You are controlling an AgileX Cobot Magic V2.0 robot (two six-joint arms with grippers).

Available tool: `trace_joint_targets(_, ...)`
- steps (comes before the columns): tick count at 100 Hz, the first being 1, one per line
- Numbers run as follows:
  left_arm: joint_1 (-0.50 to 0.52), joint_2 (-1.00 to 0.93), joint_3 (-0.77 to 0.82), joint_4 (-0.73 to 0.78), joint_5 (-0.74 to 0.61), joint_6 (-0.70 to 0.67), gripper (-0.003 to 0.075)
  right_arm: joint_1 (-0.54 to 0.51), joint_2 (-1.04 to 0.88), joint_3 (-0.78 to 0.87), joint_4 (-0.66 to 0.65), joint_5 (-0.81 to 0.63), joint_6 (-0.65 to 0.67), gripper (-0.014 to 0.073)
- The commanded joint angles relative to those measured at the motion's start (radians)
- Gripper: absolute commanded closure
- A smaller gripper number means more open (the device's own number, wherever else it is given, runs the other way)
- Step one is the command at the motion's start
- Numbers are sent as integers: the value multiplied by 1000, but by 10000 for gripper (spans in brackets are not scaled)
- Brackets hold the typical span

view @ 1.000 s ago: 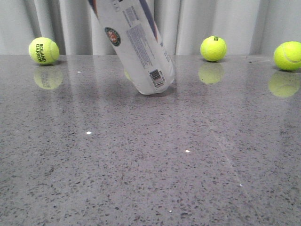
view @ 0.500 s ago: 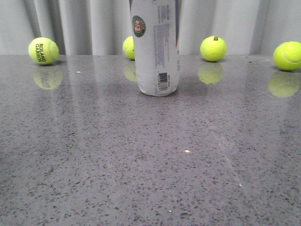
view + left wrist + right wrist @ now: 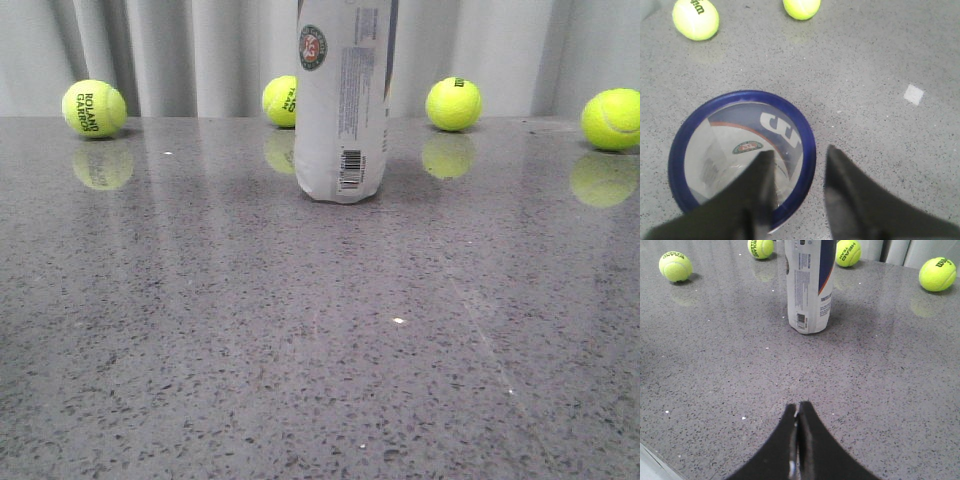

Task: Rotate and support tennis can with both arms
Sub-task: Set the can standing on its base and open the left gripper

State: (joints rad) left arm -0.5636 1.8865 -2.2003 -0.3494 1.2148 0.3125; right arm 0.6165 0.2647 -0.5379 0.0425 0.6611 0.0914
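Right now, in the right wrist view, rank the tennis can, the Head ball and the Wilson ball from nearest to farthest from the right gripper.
1. Tennis can: upright on the table, straight ahead of the shut right gripper.
2. Wilson ball: farther back, off to one side.
3. Head ball: farthest, just behind the can.

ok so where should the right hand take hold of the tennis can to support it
On the lower body of the tennis can, coming in level from the right hand's side. It stands upright, a round tube, and the left hand already straddles its blue rim, so the top is taken.
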Motion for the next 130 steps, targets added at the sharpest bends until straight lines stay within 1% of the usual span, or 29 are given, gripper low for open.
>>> trace_joint_targets(1, -8, -73, -30, -49, -55, -8, 683, -4, 10, -22, -7, -83, -6, 662)
trace_joint_targets(3, -8, -76, -30, -48, -55, -8, 720, -4, 10, -22, -7, -83, -6, 662)
trace_joint_targets(5, -8, -78, -30, -51, -53, -8, 739, -4, 10, -22, -7, -83, -6, 662)
trace_joint_targets(28, -8, -143, -7, -61, -49, -8, 740, -4, 10, -22, -7, -83, -6, 662)
trace_joint_targets(42, -8, -219, 86, -61, -85, -8, 740, -4, 10, -22, -7, -83, -6, 662)
trace_joint_targets(72, -8, -490, 462, -61, -258, -8, 740, -4, 10, -22, -7, -83, -6, 662)
trace_joint_targets(99, -8, -715, 777, -61, -345, -8, 740, -4, 10, -22, -7, -83, -6, 662)
trace_joint_targets(121, -8, -893, 1030, -66, -482, -8, 740, -4, 10, -22, -7, -83, -6, 662)
trace_joint_targets(130, -8, -954, 1106, -73, -483, -8, 740, -4, 10, -22, -7, -83, -6, 662)
